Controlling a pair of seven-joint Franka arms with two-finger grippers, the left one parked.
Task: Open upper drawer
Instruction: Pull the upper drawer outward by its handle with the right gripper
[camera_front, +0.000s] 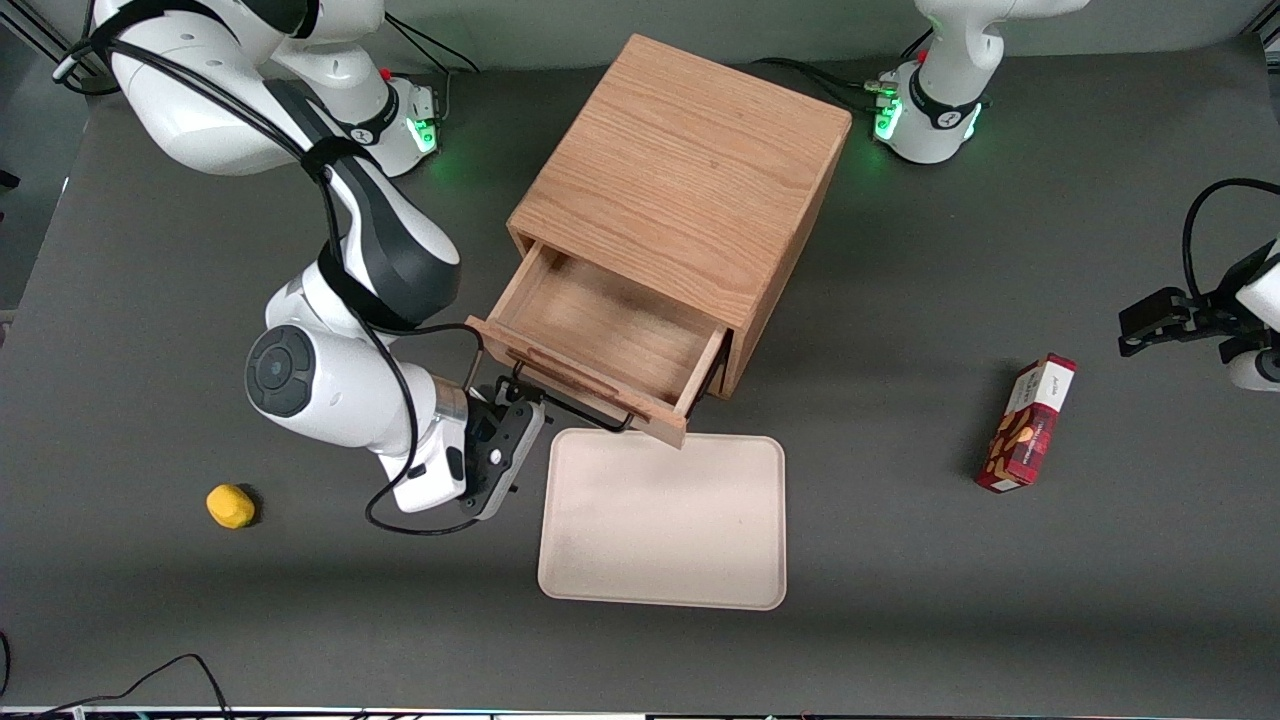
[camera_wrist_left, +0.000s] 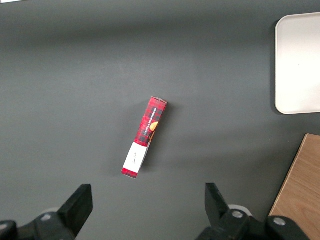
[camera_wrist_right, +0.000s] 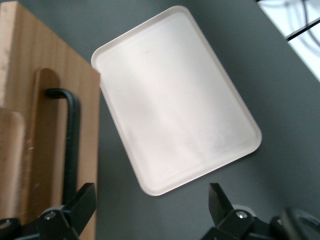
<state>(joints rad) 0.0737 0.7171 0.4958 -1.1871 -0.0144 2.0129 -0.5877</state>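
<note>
The upper drawer (camera_front: 610, 340) of the light-oak cabinet (camera_front: 690, 190) stands pulled well out, its bare wooden floor showing, its front panel reaching over the edge of the cream tray (camera_front: 662, 520) that lies flat on the dark grey worktop (camera_front: 900, 600). The thin black wire handle (camera_front: 580, 405) runs along the drawer's front.

The right arm's gripper (camera_wrist_right: 150, 207) sits just beside the handle's end toward the working arm's side, close to the drawer front but not closed on anything. In the right wrist view its jaws are spread wide: one black fingertip (camera_wrist_right: 82, 200) lies near the handle bar (camera_wrist_right: 70, 145) against the wood, the other over bare worktop by the tray's corner (camera_wrist_right: 175, 100).

A small yellow object (camera_front: 230, 505) rests on the worktop toward the working arm's end, well apart from the tray. A red snack box (camera_front: 1028, 423) lies toward the parked arm's end; the left wrist view shows it (camera_wrist_left: 144, 136) lying flat, with the tray's corner (camera_wrist_left: 297, 65) and the cabinet's edge (camera_wrist_left: 300, 195) nearby.
</note>
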